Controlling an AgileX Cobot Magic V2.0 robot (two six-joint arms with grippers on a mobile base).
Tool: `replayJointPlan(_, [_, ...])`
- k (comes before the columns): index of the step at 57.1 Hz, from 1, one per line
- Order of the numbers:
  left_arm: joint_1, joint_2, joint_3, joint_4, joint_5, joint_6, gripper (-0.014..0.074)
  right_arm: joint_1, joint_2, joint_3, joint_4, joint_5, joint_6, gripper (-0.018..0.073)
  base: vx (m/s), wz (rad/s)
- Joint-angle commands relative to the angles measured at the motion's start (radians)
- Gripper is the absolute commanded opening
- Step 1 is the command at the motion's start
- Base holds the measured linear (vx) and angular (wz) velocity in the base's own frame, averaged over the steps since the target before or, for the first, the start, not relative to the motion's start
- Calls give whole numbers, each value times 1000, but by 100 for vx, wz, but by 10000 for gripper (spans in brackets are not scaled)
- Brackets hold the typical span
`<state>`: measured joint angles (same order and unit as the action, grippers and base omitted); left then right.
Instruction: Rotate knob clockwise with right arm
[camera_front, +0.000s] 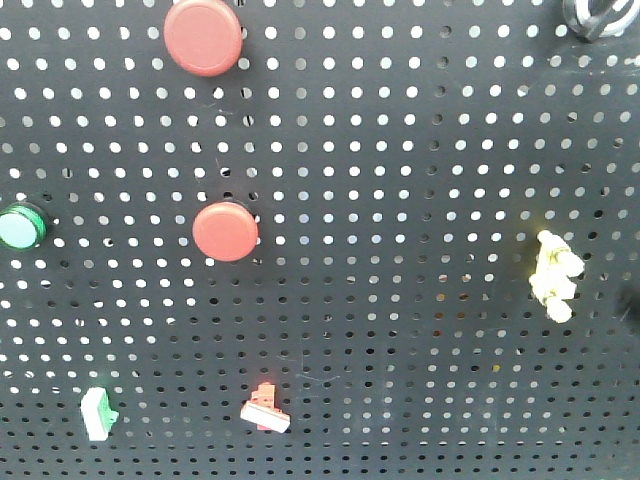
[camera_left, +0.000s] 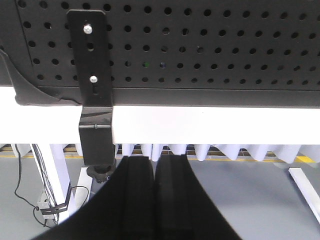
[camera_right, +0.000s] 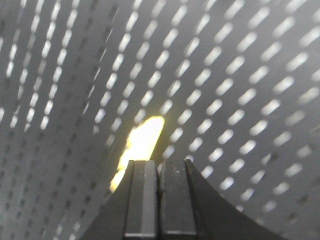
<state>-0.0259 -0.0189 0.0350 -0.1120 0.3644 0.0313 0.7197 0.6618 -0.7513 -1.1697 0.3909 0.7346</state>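
Front view: your black pegboard (camera_front: 400, 150) carries two red buttons, one at top (camera_front: 203, 36) and one at centre-left (camera_front: 225, 231), a green button (camera_front: 20, 227) at the left edge, a green-and-white switch (camera_front: 98, 414) and a red-and-white switch (camera_front: 265, 408) along the bottom, and the knob (camera_front: 554, 275) at the right, a pale-yellow lobed bar standing nearly upright. Right wrist view: your right gripper (camera_right: 160, 200) points at the pegboard with its jaws pressed together and holding nothing; the knob (camera_right: 142, 142) shows as a bright, blurred streak just above and left of the fingertips, and you cannot tell whether they touch. Left wrist view: your left gripper (camera_left: 153, 200) has its jaws closed and empty, below the pegboard's lower edge, beside a black bracket (camera_left: 95, 100) clamped to a white worktop (camera_left: 210, 125).
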Motion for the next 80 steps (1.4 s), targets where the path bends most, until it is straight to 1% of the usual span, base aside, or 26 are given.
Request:
replayJointPlan(1, [2, -10, 10, -6, -79, -5, -6, -2, 0, -26, -36, -38, -7, 33, 0, 0])
replayJointPlan(21, [2, -10, 10, -6, -79, -5, -6, -2, 1, -26, -28, -38, -7, 33, 0, 0])
replayJointPlan(23, [2, -10, 10, -6, -79, -5, -6, -2, 2, -26, 7, -43, -2, 33, 0, 0])
replayJointPlan(25, [2, -10, 10, -6, -79, -5, -6, -2, 2, -26, 67, -51, -1, 33, 0, 0])
replayJointPlan(27, [2, -10, 10, -6, -79, -5, -6, -2, 2, -26, 145, -48, -11, 33, 0, 0])
replayJointPlan(29, [2, -10, 10, -6, -79, -5, -6, -2, 5, -26, 252, -37, -31, 33, 0, 0])
replayJointPlan(31, [2, -10, 10, -6, -79, -5, -6, -2, 8, -26, 324, -22, -57, 33, 0, 0])
replayJointPlan(33, [2, -10, 10, -6, -79, -5, -6, -2, 17, -26, 433, -2, -114, 33, 0, 0])
replayJointPlan(35, [2, -10, 10, -6, -79, -5, -6, -2, 25, -26, 499, 10, -161, 33, 0, 0])
replayJointPlan(38, [2, -10, 10, -6, -79, -5, -6, -2, 47, -26, 620, 19, -268, 33, 0, 0])
replayJointPlan(42, [2, -10, 10, -6, -79, -5, -6, -2, 81, -26, 748, 10, -403, 33, 0, 0])
replayJointPlan(46, [2, -10, 10, -6, -79, -5, -6, -3, 114, -26, 843, -4, -500, 33, 0, 0])
replayJointPlan(51, [2, -10, 10, -6, -79, -5, -6, -5, 142, -18, 923, -45, -567, 33, 0, 0])
replayJointPlan(55, [2, -10, 10, -6, -79, -5, -6, -5, 145, 25, 963, -135, -612, 33, 0, 0])
replayJointPlan(58, [2, -10, 10, -6, -79, -5, -6, -5, 132, 83, 995, -224, -642, 33, 0, 0])
replayJointPlan(63, [2, -10, 10, -6, -79, -5, -6, -8, 91, 225, 1046, -381, -676, 33, 0, 0])
replayJointPlan(66, [2, -10, 10, -6, -79, -5, -6, -31, 56, 310, 1107, -449, -683, 33, 0, 0])
replayJointPlan(70, [2, -10, 10, -6, -79, -5, -6, -88, -1, 422, 1201, -520, -683, 33, 0, 0])
replayJointPlan(72, [2, -10, 10, -6, -79, -5, -6, -137, -47, 494, 1252, -551, -683, 33, 0, 0])
replayJointPlan(74, [2, -10, 10, -6, -79, -5, -6, -183, -89, 549, 1277, -566, -683, 33, 0, 0])
replayJointPlan(77, [2, -10, 10, -6, -79, -5, -6, -250, -154, 613, 1279, -567, -683, 33, 0, 0])
replayJointPlan(80, [2, -10, 10, -6, -79, -5, -6, -320, -221, 663, 1253, -559, -683, 33, 0, 0])
